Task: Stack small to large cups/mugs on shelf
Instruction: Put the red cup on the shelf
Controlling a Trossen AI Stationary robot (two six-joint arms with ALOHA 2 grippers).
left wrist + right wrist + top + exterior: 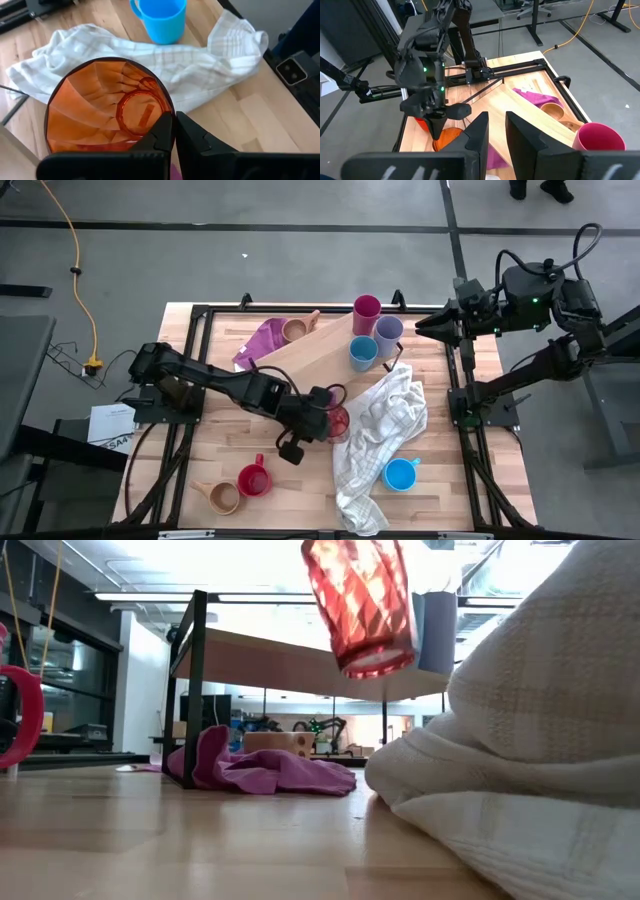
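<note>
While translucent, faceted and red, the tumbler (107, 107) hangs clamped by its rim in the left gripper (174, 131), clear of the table (200, 840).

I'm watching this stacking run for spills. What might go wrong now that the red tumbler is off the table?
1. The left gripper pinches only the rim of the red tumbler, which hangs tilted in the low view; it may slip or swing.
2. The white checked towel lies bunched right beside the tumbler and could snag it.
3. The shelf already holds three cups close together; a loose placement may knock the blue cup off.
</note>
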